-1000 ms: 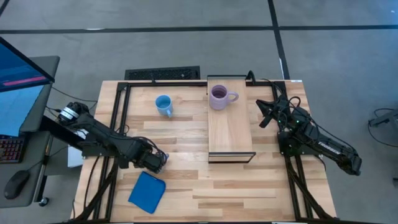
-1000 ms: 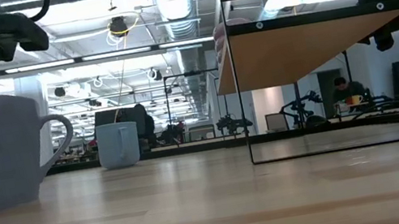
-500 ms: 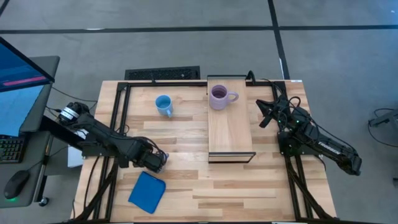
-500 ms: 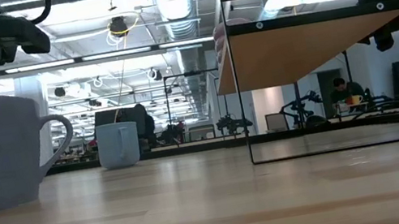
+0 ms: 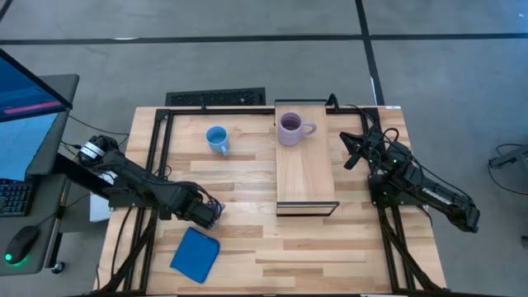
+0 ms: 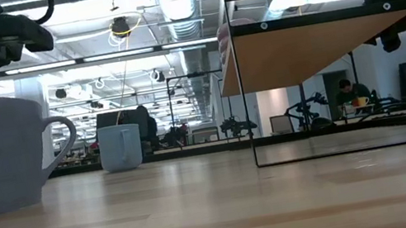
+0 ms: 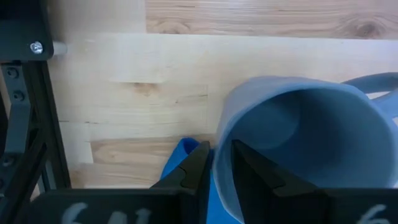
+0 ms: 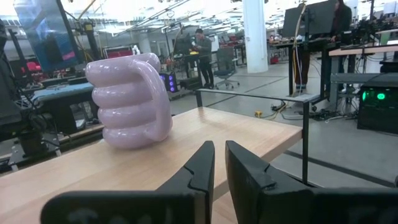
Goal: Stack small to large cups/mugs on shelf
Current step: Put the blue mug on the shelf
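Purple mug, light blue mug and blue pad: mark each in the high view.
purple mug (image 5: 289,126), high view, on its open mouth.
light blue mug (image 5: 216,137), high view, on its opening.
blue pad (image 5: 195,254), high view, on its flat centre.
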Tool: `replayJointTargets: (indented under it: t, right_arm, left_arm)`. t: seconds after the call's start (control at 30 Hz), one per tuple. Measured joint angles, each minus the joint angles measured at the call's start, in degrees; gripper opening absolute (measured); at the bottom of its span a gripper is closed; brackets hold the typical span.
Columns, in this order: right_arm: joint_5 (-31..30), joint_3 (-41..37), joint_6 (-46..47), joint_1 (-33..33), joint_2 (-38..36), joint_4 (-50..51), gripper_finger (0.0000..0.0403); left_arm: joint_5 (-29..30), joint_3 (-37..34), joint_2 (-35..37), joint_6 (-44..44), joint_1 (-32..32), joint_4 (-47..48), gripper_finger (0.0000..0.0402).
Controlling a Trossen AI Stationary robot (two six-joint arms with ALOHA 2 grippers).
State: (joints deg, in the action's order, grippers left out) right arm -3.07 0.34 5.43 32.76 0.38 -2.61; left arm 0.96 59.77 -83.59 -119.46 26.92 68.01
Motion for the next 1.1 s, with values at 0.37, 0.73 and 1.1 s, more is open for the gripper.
replayJointTargets:
  t: [0.37, 0.73, 1.1]
  right_arm:
    - [0.0, 0.0, 0.0, 0.0, 0.0, 0.0, 0.0064]
    - [0.0, 0.0, 0.0, 0.0, 0.0, 0.0, 0.0064]
    - [0.0, 0.0, 0.0, 0.0, 0.0, 0.0, 0.0064]
  left_arm:
    - [-2.5, 0.0, 0.0, 2.0, 0.0, 0.0, 0.0055]
    - [-1.4, 0.0, 0.0, 3.1, 0.0, -0.9, 0.0054]
    - [-1.2, 0.0, 0.0, 1.4, 0.0, -1.1, 0.0054]
